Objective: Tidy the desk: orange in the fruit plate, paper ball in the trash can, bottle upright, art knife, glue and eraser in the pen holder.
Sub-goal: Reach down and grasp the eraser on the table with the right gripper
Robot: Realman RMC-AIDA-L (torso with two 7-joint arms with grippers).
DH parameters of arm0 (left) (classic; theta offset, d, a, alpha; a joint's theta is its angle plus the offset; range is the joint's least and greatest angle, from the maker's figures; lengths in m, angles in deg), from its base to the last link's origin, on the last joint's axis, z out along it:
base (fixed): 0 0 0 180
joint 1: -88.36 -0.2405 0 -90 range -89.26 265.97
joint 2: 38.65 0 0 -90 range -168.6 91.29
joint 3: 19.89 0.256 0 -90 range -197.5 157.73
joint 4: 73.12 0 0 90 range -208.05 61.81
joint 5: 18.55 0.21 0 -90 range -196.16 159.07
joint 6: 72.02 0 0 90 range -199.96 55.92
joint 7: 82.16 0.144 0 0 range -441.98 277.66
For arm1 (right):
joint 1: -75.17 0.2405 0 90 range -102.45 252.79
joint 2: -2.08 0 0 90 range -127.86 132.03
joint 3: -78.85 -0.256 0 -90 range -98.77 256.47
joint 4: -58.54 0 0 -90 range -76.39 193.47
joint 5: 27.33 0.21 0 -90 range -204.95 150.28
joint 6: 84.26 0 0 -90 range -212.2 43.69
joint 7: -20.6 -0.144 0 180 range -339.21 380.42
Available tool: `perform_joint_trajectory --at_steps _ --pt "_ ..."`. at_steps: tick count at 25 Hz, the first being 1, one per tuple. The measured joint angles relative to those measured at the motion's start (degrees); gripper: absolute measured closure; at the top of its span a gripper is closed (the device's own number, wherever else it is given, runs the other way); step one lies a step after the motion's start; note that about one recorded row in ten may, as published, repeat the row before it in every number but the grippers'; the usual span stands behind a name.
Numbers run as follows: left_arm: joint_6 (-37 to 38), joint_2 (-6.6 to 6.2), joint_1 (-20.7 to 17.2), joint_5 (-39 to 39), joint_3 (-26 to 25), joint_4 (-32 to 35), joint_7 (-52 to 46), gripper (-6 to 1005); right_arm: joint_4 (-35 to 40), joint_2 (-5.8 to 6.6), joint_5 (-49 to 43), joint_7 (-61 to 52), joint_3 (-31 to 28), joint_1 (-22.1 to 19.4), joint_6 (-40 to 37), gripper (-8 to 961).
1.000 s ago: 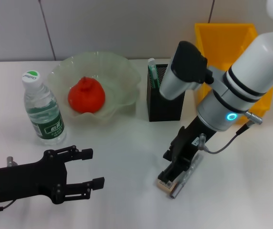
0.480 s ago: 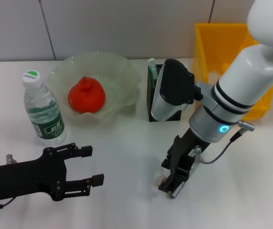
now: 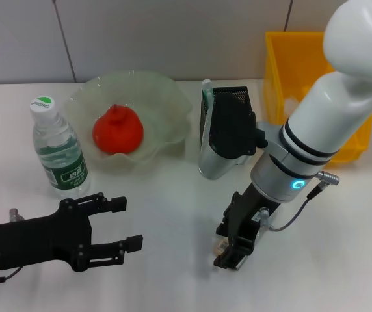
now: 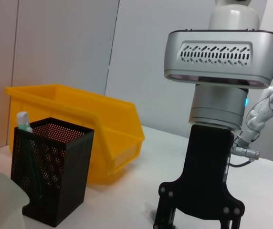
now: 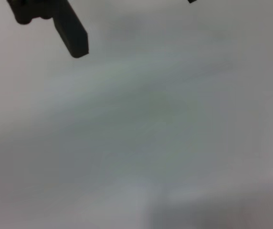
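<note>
Right gripper [image 3: 231, 250]: pointed down at table, jaw state unclear
Eraser [image 3: 219, 246]: partly hidden beside jaws
Left gripper [image 3: 118, 226]: jaws wide, empty
Bottle [image 3: 59, 148]: upright, green label unreadable

This looks like a robot test bench in a lab or office room set up as a mock desk. A plain white worktop [image 3: 173, 195] stands against bare grey panelled walls [image 3: 173, 32]. On it sit desk props: a black mesh pen holder [image 4: 50, 176], a yellow plastic trash can [image 3: 303, 58], a water bottle [image 3: 59, 153] and a glass fruit plate [image 3: 166, 97].
</note>
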State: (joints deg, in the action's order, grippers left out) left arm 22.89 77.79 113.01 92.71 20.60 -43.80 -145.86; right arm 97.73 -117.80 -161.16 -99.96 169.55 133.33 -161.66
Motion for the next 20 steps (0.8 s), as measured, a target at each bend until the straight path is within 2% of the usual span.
perform_joint_trajectory --at_steps 11,16,20 --pt "0.0 0.01 0.2 0.0 0.0 0.0 -0.1 186 -0.2 0.0 0.4 -0.4 1.9 0.0 1.4 326" --pt "0.1 0.01 0.2 0.0 0.0 0.1 -0.2 187 -0.4 0.0 0.4 -0.9 2.8 0.0 2.0 479" --pt "0.1 0.07 0.2 0.0 0.0 0.2 -0.2 187 -0.4 0.0 0.4 -0.9 2.8 0.0 2.0 474"
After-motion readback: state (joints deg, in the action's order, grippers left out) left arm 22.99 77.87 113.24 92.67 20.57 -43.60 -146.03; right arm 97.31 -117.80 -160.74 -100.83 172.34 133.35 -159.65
